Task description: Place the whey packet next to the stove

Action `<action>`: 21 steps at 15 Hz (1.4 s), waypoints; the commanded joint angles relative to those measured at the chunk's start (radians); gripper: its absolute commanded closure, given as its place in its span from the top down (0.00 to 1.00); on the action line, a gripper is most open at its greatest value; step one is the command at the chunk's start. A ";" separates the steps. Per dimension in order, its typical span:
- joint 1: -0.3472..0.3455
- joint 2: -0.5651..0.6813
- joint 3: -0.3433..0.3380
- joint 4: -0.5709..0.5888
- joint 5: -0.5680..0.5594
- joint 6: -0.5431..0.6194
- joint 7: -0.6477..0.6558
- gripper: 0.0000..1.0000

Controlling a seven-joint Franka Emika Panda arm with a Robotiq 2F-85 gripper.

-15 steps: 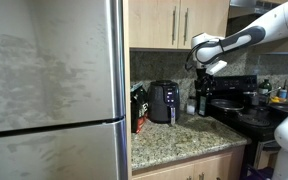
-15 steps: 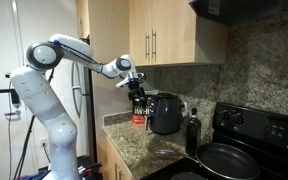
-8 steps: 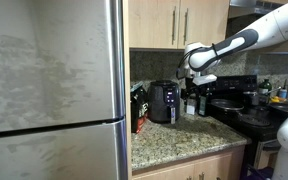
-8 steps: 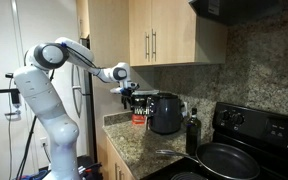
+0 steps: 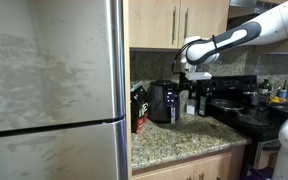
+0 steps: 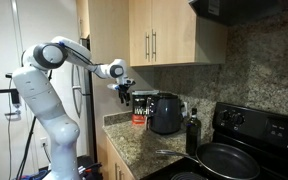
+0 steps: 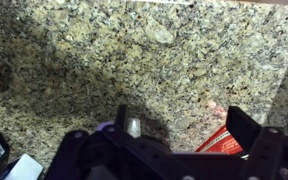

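The gripper (image 6: 124, 90), jaws spread and empty, hovers just upper-left of the whey packet (image 6: 139, 108), which stands mid-frame on the granite counter (image 6: 134, 135) just beside the air fryer (image 6: 165, 113), so it should centre over the pouch's top edge and pinch firmly before heading for the stove (image 6: 252, 140) at lower right.

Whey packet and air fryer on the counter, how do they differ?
The whey packet is a flat pouch with red trim; the air fryer is rounded, plain black. The whey packet stands by the refrigerator; the air fryer sits nearer the stove. Both are mostly black.
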 commanded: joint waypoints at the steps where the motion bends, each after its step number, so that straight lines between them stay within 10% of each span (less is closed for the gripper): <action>1: 0.006 0.139 0.033 0.093 0.094 0.160 0.082 1.00; 6: -0.004 0.279 0.044 0.318 0.121 0.315 0.269 1.00; 21: 0.077 0.478 0.033 0.432 0.094 0.616 0.665 1.00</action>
